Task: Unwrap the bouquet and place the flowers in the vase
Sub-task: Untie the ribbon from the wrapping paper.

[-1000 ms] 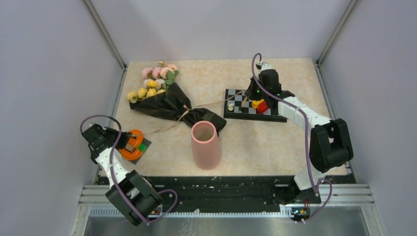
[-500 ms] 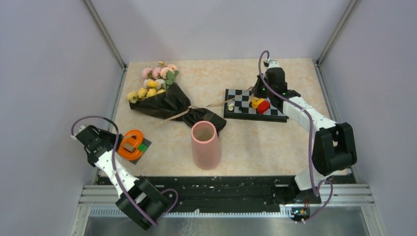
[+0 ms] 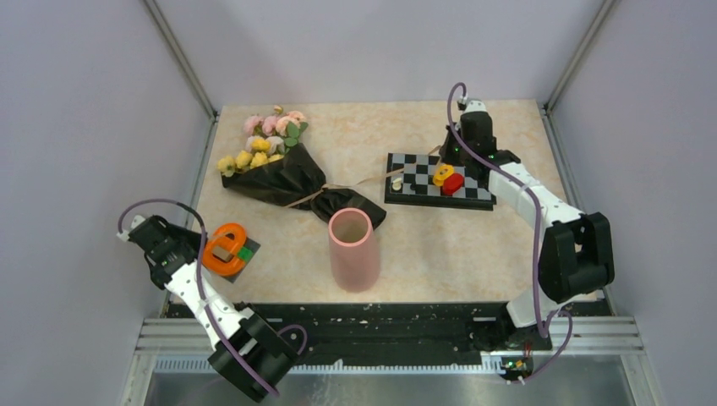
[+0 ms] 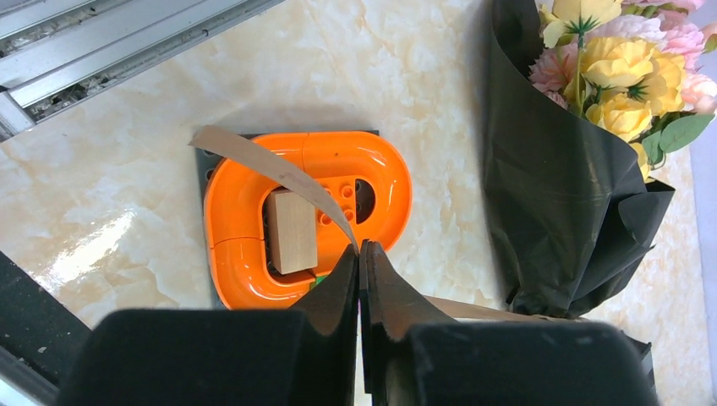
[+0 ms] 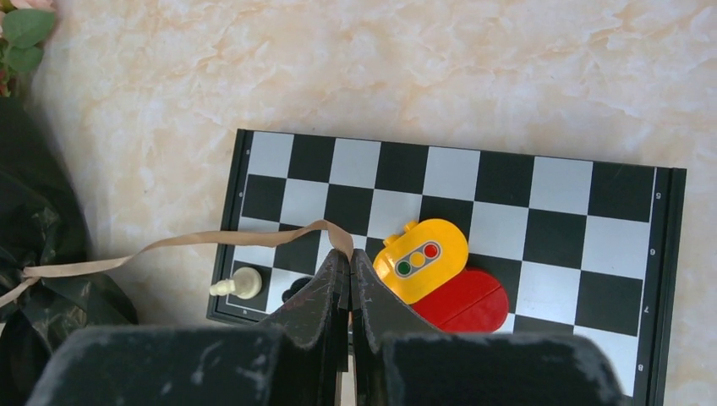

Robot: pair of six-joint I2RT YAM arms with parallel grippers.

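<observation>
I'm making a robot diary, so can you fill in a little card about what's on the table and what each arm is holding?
left end effector: shut on one end of the ribbon, near the orange ring toy
right end effector: shut on the other end, near the chessboard
bouquet: lying down, black wrapping on
vase: upright, no flowers inside

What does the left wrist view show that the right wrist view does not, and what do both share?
Only left wrist: an orange ring track with a wooden block inside, yellow blooms, the left tool. Only right wrist: the chessboard, a yellow traffic-light block, a red block, a white pawn, the right tool. Both: black wrapping, marbled table, and tan ribbon pinched in a shut tool.
</observation>
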